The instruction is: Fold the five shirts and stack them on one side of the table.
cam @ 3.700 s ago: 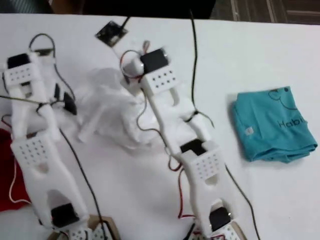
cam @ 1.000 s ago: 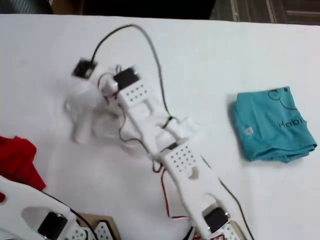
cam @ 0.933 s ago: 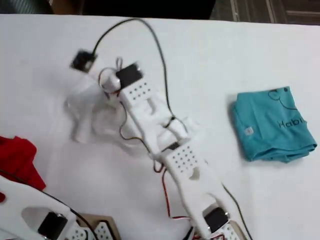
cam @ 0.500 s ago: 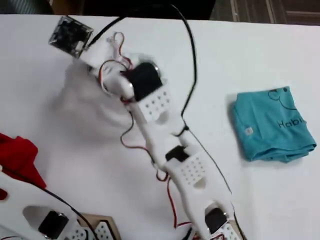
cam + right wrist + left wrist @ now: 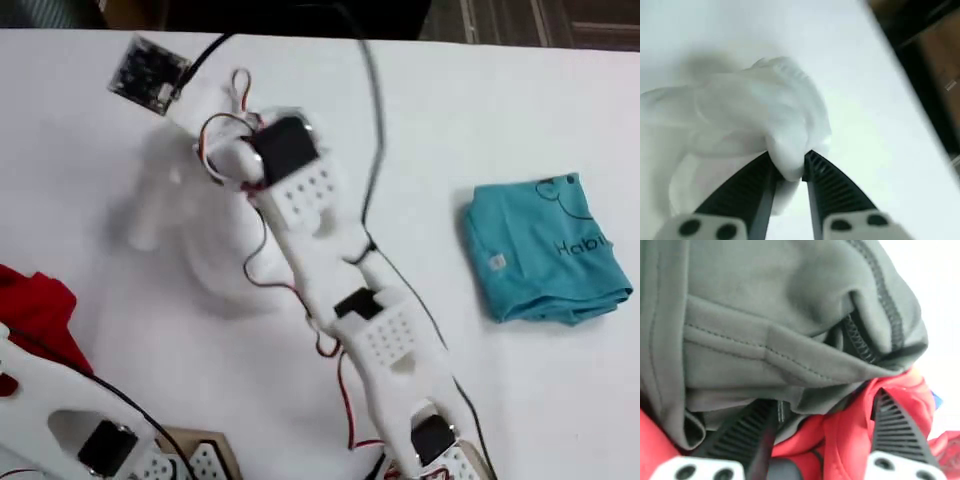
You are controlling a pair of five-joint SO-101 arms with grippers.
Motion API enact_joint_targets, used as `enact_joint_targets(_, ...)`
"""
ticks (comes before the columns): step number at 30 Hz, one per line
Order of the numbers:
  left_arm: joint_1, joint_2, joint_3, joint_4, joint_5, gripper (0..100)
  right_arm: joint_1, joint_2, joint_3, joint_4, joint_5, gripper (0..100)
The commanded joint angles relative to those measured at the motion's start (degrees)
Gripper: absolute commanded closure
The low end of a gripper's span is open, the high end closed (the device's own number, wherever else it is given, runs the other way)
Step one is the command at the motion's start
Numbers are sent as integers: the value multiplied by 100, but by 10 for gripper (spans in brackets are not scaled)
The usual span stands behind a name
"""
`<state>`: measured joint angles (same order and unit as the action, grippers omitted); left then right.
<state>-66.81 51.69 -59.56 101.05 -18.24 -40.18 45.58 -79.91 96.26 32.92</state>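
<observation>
Red crumpled cotton shirt lies at the far left edge of the white table, bunched and unfolded. In the left wrist view a dark grey stitched-hem shirt is draped over it, so the two form one loose heap. The left gripper sits low at this heap with its jaws spread wide. Red cloth lies between them and grey fabric lies over one finger. Judgement: it is positioned to take a shirt from the heap, with no grip made.

Next to the right, the white rumpled shirt hangs in a soft mound over the table's left-centre. The right gripper is clamped together on a thick fold of it. The white right arm stretches diagonally from the near edge to reach it. Judgement: the pinch on one bunched fold suggests the shirt is being lifted or dragged so it can be spread, since it is too rumpled to fold as it lies.

Far right, well apart from the rest, the teal folded shirt rests flat as a neat rectangle. It probably marks the stacking side.

Counts:
- Shirts seen: four (red, grey, white, teal).
- Folded: one.
- Unfolded: three.
- Grippers: two.
</observation>
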Motion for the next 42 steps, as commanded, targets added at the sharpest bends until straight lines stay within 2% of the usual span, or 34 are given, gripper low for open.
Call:
enact_joint_targets(1, 123, -53, -189, 97, -9, 718, 119, 558, 396, 22, -9, 974)
enact_joint_targets(5, 123, -53, -189, 97, -18, 718, 154, 945, 290, 22, 0, 956)
enact_joint_targets(10, 176, -53, -189, 97, -35, 718, 180, 620, -255, 101, -18, 809)
enact_joint_targets(12, 211, -53, -189, 97, -35, 718, 180, 356, -457, 101, -9, 779)
enact_joint_targets(17, 316, -53, -189, 97, -26, 718, 180, 48, -818, -391, -141, 780)
enact_joint_targets(24, 360, -53, -189, 97, -35, 718, 40, 365, -281, -1516, -1275, 776)
enact_joint_targets(31, 360, -53, -189, 97, -35, 718, -189, 1332, 97, -1516, -1310, 776)
enact_joint_targets(35, 360, -53, -189, 97, -35, 718, 215, 1815, 35, -1174, -1310, 779)
enact_joint_targets(42, 510, -53, -189, 97, -18, 718, 1508, 1938, 26, 75, -1248, 779)
